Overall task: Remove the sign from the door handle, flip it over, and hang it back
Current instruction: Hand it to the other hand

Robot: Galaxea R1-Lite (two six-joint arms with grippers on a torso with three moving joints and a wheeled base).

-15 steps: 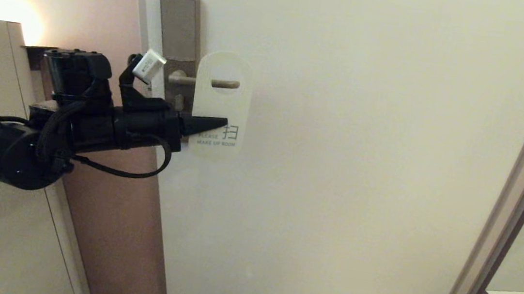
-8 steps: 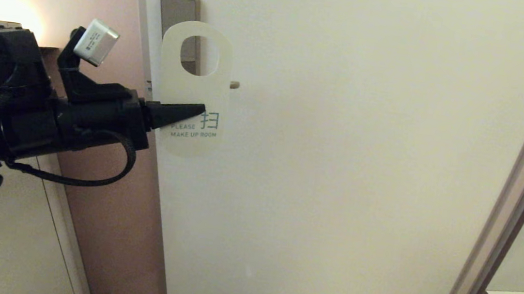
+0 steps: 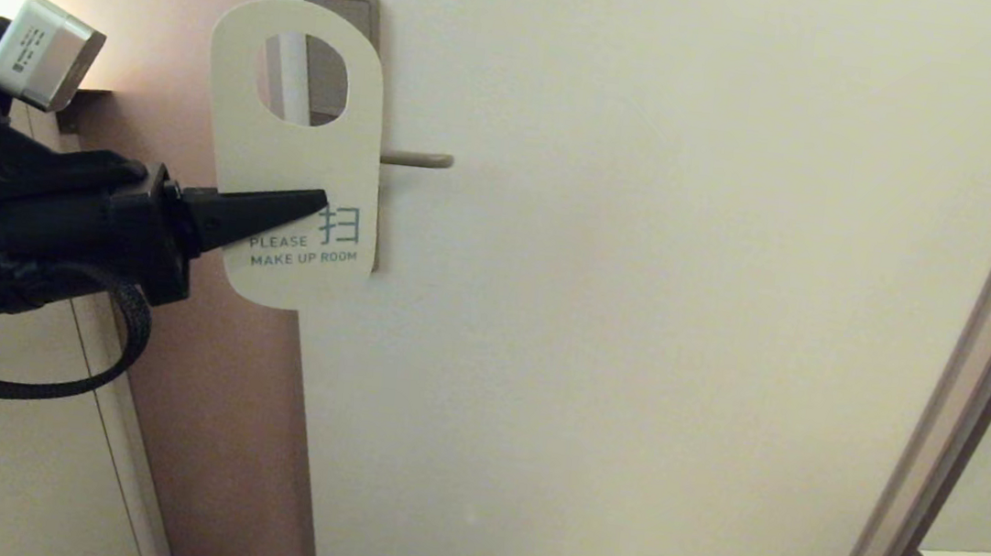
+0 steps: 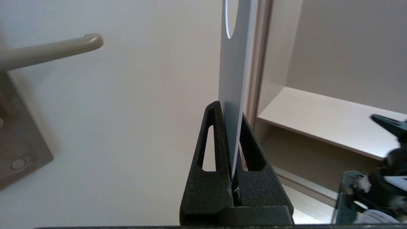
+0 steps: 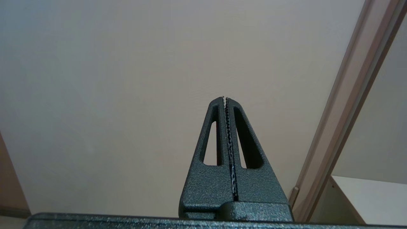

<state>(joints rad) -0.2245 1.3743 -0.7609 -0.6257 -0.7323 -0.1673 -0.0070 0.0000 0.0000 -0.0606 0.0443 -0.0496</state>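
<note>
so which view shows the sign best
The head view: the sign shows its whole white face, hole and lettering, held by the left gripper. The left wrist view shows only its thin edge; the right wrist view shows none.

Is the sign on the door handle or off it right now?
Off. The sign is clamped in the left gripper, and its hole frames the door edge and lock plate; the door handle sticks out bare beside it.

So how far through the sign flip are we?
Removal looks done: the sign is off the door handle, its hole clear of the lever. In hand: the left tool pinches its lower part, white "PLEASE MAKE UP ROOM" face toward the head camera. Left: turning it over and rehanging. The right tool sits shut and empty.
</note>
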